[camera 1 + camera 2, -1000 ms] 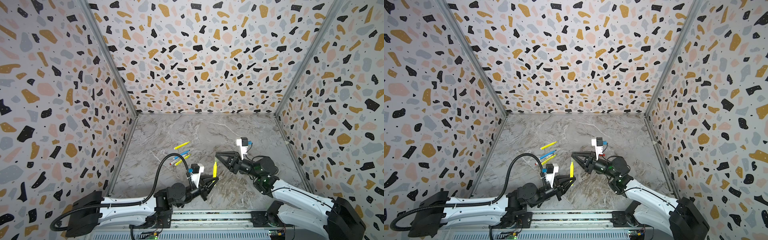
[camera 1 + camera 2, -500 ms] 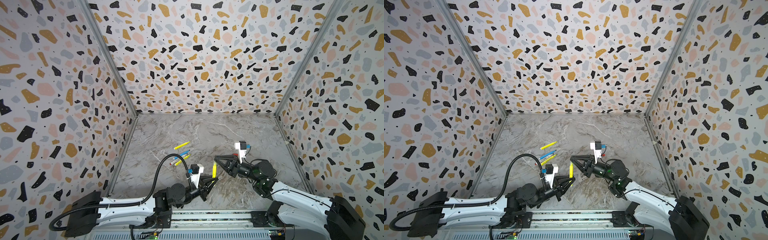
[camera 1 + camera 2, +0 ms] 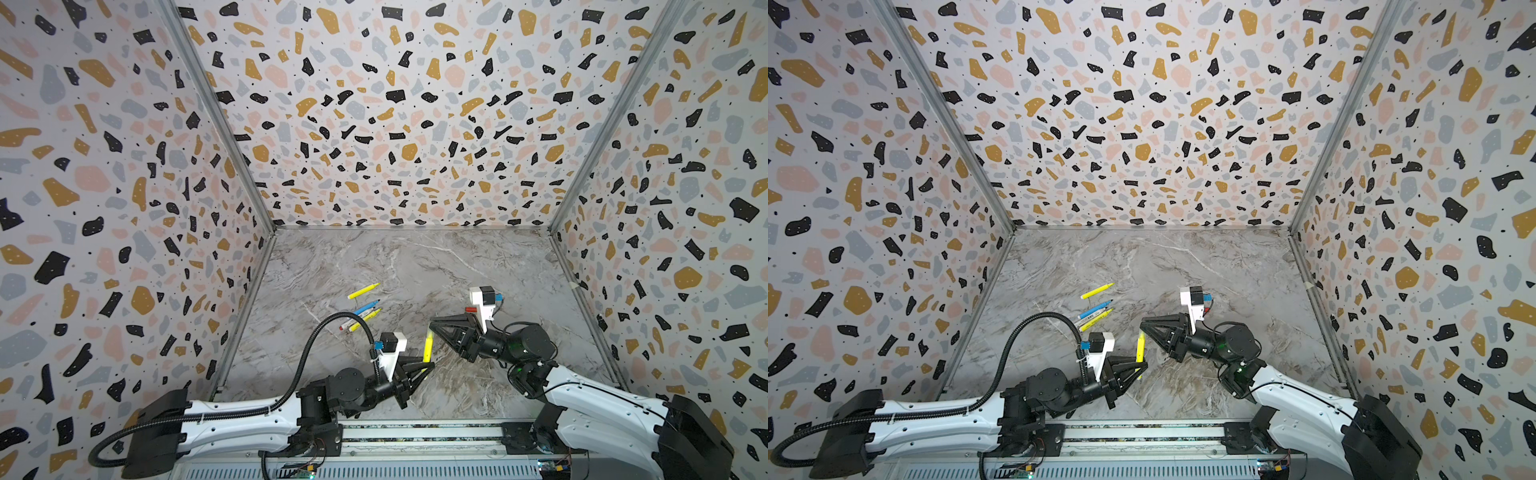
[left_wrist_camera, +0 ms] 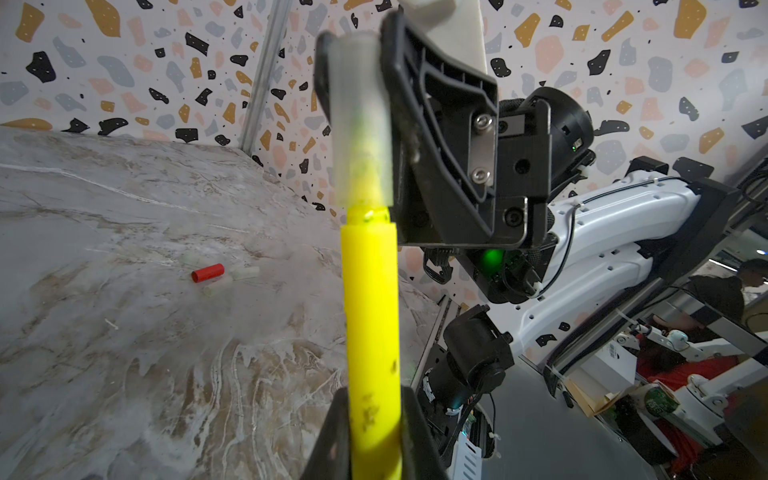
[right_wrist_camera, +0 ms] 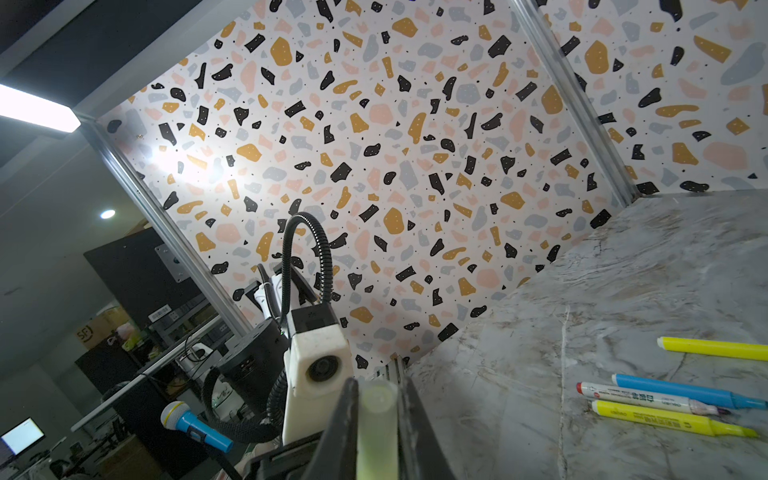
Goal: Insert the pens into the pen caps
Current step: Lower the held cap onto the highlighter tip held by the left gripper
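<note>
- The left end effector [image 3: 424,368], at the lower centre of a top view, is clamped on the lower barrel of a yellow pen [image 4: 370,311]. It holds the pen upright so that the tip faces the other arm.
- The right end effector [image 3: 433,326] is closed on a clear cap [image 4: 361,124] held in line with the pen, so the two parts mate along one axis.
- The cap covers the tip. A short yellow neck shows between the cap rim and the barrel shoulder, so seating appears incomplete.
- The pen is bright yellow with dark smudges near the grip. The cap is a frosted tube.
- The spare pens [image 3: 365,309] lie uncapped at centre-left on the counter [image 3: 457,270].
- A red cap [image 4: 207,273] and pale caps [image 4: 245,273] lie together at centre-left of the left wrist view.
</note>
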`<move>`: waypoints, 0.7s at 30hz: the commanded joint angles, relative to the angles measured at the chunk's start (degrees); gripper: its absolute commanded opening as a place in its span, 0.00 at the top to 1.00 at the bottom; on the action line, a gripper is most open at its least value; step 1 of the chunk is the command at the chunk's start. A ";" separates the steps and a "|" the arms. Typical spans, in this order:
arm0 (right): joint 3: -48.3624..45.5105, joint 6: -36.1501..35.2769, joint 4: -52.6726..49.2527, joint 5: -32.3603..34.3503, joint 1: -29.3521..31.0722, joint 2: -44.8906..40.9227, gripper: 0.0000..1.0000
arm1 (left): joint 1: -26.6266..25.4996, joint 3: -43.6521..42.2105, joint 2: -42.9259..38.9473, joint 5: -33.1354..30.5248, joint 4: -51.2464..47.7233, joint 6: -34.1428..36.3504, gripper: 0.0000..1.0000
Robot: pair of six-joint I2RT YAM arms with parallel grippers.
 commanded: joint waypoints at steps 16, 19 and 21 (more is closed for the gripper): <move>1.19 -3.46 -3.72 -15.53 2.65 3.46 0.82 | 0.27 3.35 -3.39 2.34 10.86 2.85 0.98; 1.41 -3.64 -5.06 -14.05 2.82 3.57 0.82 | 0.27 3.29 -4.11 0.48 10.48 2.90 0.98; 1.12 -4.24 -5.17 -13.51 3.22 3.28 0.82 | 0.27 3.22 -4.23 0.69 11.05 3.08 0.98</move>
